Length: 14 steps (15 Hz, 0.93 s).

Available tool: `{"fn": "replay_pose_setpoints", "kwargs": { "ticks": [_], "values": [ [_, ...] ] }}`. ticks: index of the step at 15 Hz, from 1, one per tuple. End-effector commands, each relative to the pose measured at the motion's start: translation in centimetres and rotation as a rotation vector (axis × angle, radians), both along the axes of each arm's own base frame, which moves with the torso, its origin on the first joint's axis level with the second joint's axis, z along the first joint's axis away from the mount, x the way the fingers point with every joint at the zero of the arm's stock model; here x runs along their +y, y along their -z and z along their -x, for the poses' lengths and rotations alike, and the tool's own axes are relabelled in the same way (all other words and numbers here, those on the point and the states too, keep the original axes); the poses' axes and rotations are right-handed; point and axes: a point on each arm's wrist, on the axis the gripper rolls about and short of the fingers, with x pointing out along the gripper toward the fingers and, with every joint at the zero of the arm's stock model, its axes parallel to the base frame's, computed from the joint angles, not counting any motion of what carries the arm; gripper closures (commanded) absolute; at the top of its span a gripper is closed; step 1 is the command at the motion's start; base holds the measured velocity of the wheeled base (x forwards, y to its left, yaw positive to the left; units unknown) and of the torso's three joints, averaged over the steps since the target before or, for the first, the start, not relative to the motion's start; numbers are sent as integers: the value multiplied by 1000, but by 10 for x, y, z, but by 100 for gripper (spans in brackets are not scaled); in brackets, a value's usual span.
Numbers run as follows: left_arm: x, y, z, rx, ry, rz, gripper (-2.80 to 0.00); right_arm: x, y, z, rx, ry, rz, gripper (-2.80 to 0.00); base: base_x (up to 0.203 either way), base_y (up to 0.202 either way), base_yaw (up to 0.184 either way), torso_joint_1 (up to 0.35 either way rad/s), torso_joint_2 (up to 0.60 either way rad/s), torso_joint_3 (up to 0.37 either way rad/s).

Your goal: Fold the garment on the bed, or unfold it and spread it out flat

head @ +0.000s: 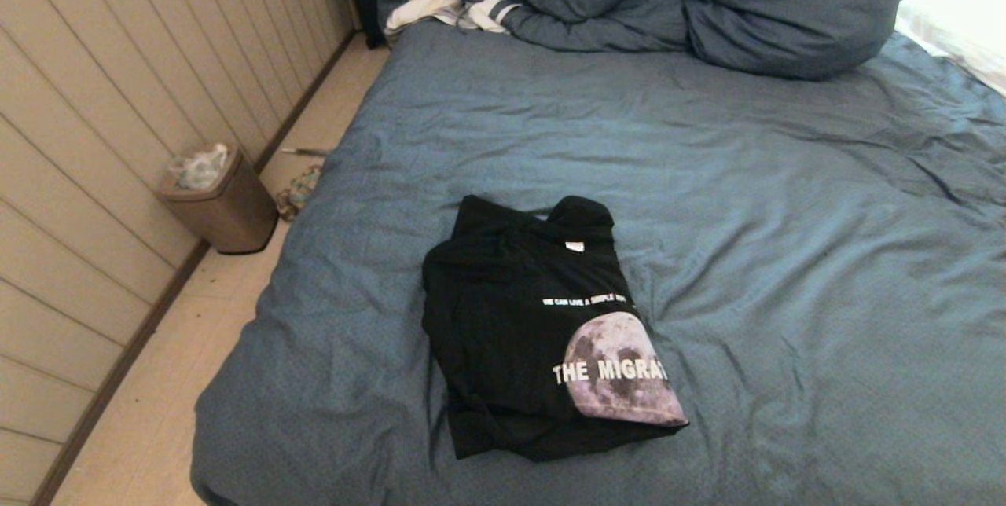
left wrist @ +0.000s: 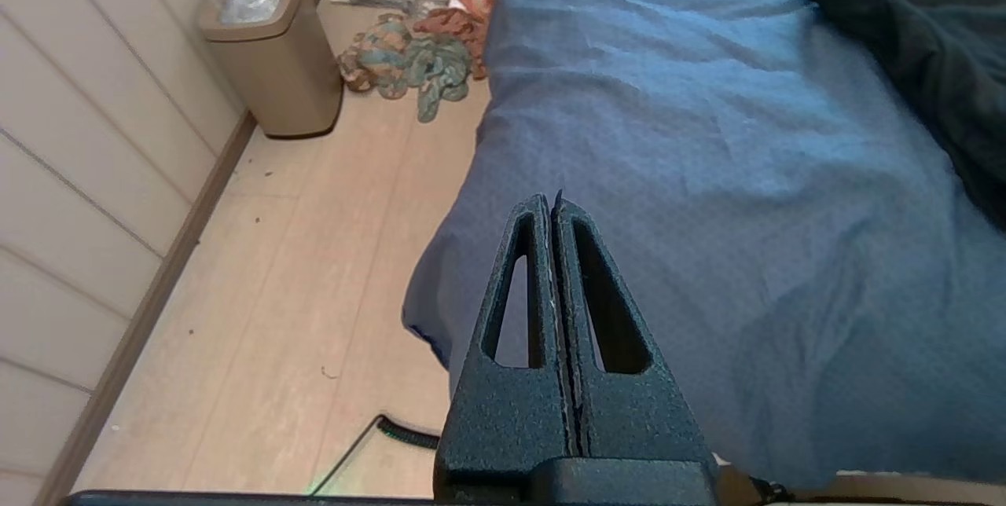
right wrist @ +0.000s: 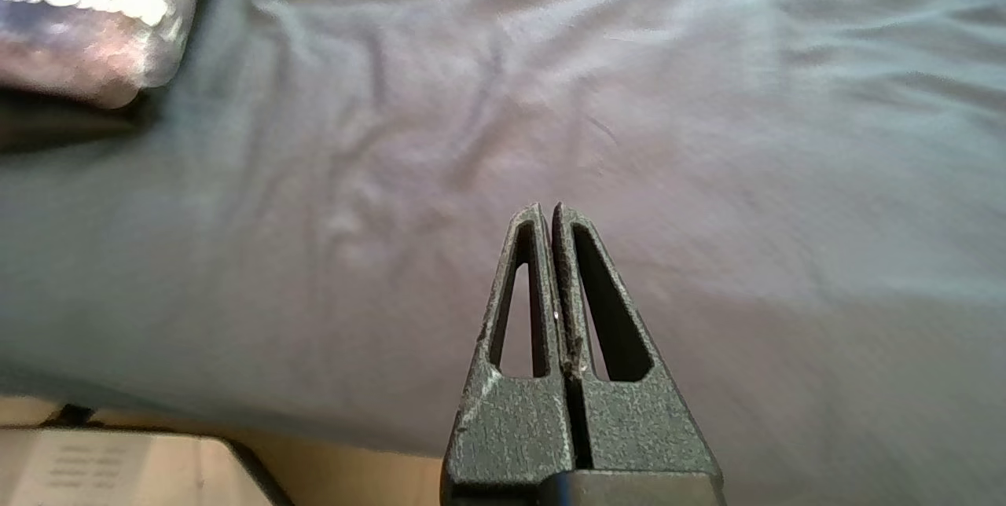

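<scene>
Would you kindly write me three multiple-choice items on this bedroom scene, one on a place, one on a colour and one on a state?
1. Where does the tan waste bin stand?
A. on the bed
B. on the floor by the panelled wall
C. on the pillow

2. What colour is the bed's wrinkled sheet?
A. slate blue
B. red
C. white

3. How does the black moon-print T-shirt lie?
A. spread flat
B. folded
C. hanging off the edge

Answers:
1 B: the tan waste bin stands against the panelled wall.
2 A: the wrinkled sheet is slate blue.
3 B: the black moon-print T-shirt is a compact folded stack, with both pincers shut and clear of it.
</scene>
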Motion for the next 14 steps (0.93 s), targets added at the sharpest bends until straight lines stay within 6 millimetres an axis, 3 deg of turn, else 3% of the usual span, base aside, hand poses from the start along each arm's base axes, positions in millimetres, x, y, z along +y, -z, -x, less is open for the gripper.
{"fn": "replay_pose_setpoints", "kwargs": {
  "ticks": [1, 14],
  "values": [
    [0, 10, -3, 37, 2, -3, 0, 1, 8, -2, 43, -47, 7, 0, 0, 0, 0, 0, 0, 0],
    [0, 9, -3, 27, 3, 22, 0, 1, 8, -2, 35, -22, -109, 0, 0, 0, 0, 0, 0, 0]
  ]
}}
